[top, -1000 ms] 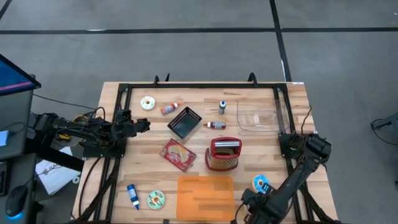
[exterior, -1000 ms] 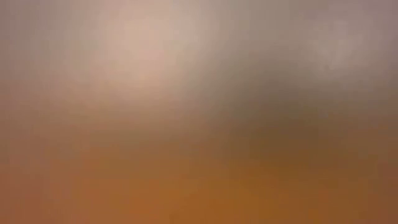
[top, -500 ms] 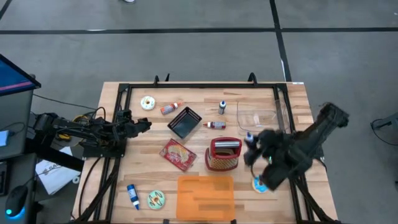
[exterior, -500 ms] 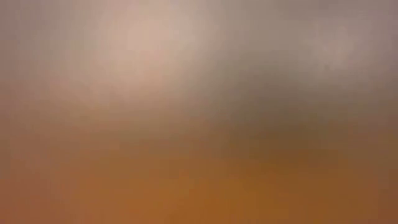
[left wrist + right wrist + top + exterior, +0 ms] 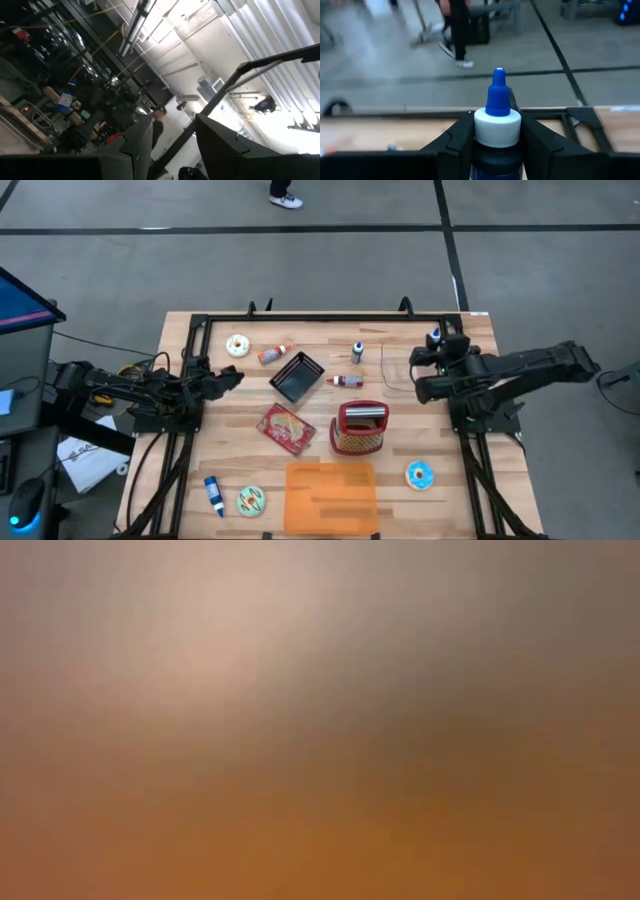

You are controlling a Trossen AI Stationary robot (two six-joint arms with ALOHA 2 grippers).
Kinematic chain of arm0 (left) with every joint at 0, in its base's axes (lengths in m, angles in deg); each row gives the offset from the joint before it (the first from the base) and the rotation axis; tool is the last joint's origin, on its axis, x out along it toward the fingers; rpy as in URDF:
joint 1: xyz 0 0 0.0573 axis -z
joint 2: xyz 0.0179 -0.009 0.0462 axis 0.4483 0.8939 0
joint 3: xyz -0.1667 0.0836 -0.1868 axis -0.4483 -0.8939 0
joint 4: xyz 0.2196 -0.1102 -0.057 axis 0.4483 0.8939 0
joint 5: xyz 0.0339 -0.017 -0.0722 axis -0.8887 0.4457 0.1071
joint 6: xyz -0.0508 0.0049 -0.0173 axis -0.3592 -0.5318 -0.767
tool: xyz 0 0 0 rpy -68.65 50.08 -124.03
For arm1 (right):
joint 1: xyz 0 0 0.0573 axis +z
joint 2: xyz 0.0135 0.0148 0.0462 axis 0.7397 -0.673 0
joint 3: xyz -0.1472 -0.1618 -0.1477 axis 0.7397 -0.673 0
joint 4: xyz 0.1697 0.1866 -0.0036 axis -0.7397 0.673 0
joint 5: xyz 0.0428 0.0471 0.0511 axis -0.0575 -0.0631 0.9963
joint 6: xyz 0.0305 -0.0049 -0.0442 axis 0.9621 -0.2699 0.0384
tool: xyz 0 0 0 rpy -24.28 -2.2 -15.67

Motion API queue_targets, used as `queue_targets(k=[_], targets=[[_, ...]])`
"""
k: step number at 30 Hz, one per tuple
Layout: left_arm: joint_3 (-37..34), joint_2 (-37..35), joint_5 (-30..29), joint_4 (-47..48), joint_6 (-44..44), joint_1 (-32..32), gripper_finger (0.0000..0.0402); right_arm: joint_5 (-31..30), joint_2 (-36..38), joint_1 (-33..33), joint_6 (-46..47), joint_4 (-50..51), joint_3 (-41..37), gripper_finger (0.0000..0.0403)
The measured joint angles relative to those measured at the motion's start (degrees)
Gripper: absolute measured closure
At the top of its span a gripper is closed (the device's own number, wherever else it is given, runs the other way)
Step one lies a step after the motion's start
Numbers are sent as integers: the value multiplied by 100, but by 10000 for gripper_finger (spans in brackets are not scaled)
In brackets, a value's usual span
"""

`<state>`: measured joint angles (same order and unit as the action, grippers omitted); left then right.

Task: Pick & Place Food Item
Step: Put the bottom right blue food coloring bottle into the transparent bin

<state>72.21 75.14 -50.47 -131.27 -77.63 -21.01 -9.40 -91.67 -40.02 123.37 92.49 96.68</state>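
My right gripper (image 5: 438,350) hangs over the table's far right, above a clear plastic container (image 5: 405,372), and is shut on a small dark bottle (image 5: 497,125) with a white cap and blue nozzle. The nozzle (image 5: 436,336) points up. My left gripper (image 5: 228,377) stands at the table's left edge, tipped upward. In the left wrist view it (image 5: 172,145) is open with nothing between its fingers. Food items lie spread over the wooden table (image 5: 470,480). The low view shows only blur. My right gripper pinches the bottle's dark body just under the white cap (image 5: 497,152), one finger (image 5: 455,142) on each side. The fingers reach toward the table's far edge, about level, and lie across the upright bottle. The bottle is lifted clear of the table, with its nozzle sticking up above the fingers.
On the table lie a white donut (image 5: 237,345), a black tray (image 5: 297,377), a red packet (image 5: 286,428), a red basket (image 5: 359,428), an orange board (image 5: 331,497), a blue donut (image 5: 420,475) and small bottles (image 5: 357,352). A person (image 5: 457,30) walks beyond the far edge.
My right gripper has swung from the table's near right corner up and toward the far edge, past the red basket. It turned about on the way, with the bottle in its fingers. It now hangs over the clear container.
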Motion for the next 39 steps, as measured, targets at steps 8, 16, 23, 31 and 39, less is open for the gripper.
queue_targets(k=[8, 16, 23, 31, 39], targets=[[0, -2, -306, -1, 137, -4, 256, -228, -82, -867, -1514, -3354, -1725, 289], [0, -4, -440, -123, 89, -2, 256, -222, -1088, -1453, -2301, -5955, -2623, 289], [2, -2, -473, -150, -8, -2, 256, -193, -2197, -1522, -2132, -6604, -2654, 289], [2, -2, -471, -154, -32, 0, 256, -292, -2886, -1419, -1770, -6820, -2648, 290], [2, -2, -421, -154, -32, 11, 256, -112, -3043, -1416, -1758, -6997, -2654, 208]])
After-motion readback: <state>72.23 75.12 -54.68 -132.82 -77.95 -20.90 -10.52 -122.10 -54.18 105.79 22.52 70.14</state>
